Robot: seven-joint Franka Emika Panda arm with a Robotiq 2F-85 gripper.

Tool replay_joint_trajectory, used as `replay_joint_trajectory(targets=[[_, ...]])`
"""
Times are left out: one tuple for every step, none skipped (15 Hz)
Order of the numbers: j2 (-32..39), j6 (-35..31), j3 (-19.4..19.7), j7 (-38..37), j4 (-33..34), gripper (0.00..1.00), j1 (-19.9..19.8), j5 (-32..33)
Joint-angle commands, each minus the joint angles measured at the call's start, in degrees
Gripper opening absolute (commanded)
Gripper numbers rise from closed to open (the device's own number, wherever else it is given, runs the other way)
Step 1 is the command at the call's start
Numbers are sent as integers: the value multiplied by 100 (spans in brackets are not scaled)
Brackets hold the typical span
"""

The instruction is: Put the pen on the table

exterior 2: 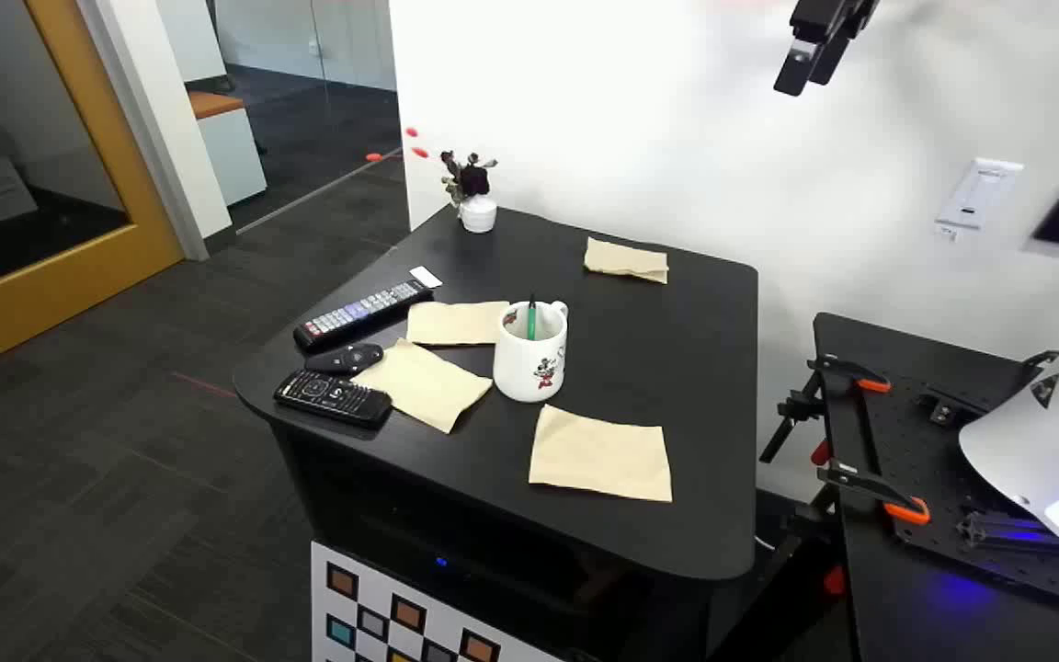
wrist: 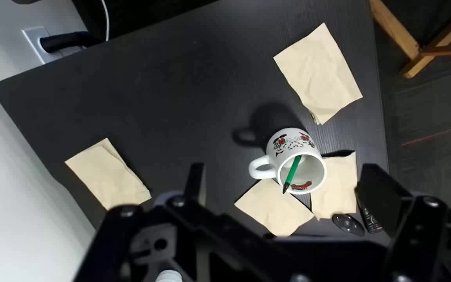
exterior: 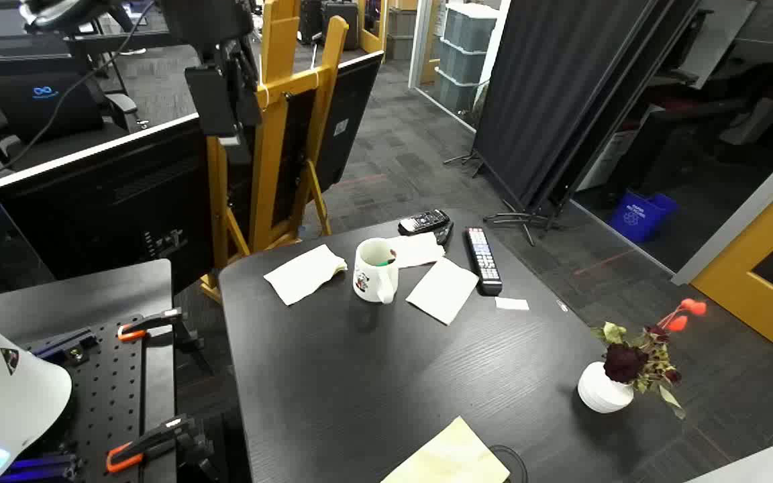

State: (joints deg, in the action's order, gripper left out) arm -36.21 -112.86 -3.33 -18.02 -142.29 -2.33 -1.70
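Observation:
The pen is green with a black tip. It stands tilted inside the white mug (wrist: 269, 161), leaning on the rim, and shows clearly in the wrist view as the pen (wrist: 292, 171). In the exterior views the pen (exterior: 384, 263) (exterior 2: 531, 322) shows as a green end in the mug (exterior: 368, 282) (exterior 2: 518, 370). The mug stands upright on the black table (exterior: 319, 382) (exterior 2: 677, 359) (wrist: 163, 98). My gripper (wrist: 286, 176) is open and empty, its fingers wide apart. In both exterior views the gripper (exterior: 229, 127) (exterior 2: 805, 74) hangs high above the table, apart from the mug.
Folded napkins (exterior: 302, 274) (exterior 2: 601, 455) (wrist: 319, 74) lie around the mug. Several remotes (exterior: 484, 260) (exterior 2: 332, 397) lie by the table edge. A white vase with flowers (exterior: 604, 389) (exterior 2: 478, 214) stands at a far corner. A white wall (exterior 2: 640, 119) borders the table.

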Motion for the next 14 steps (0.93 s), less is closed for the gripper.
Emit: replay_joint_trajectory(targets=[[2, 18, -33, 22, 15, 100, -42, -23], [2, 18, -33, 22, 15, 100, -42, -23], [2, 18, -33, 22, 15, 100, -42, -23], [2, 18, -33, 22, 15, 100, -42, -23], [2, 18, -33, 22, 15, 100, -42, -23], [2, 18, -33, 22, 15, 100, -42, -23], [62, 10, -25, 35, 37, 100, -36, -38], [123, -23, -32, 17, 57, 100, -33, -52], [207, -25, -45, -11, 97, 100, -33, -60], [287, -59, -53, -12, 124, 100, -20, -74], [402, -85, -74, -44, 161, 100, -9, -95], [498, -128, -104, -118, 188, 100, -18, -101], [594, -174, -147, -218, 192, 100, -22, -107], [679, -232, -186, -308, 190, 100, -18, -119]])
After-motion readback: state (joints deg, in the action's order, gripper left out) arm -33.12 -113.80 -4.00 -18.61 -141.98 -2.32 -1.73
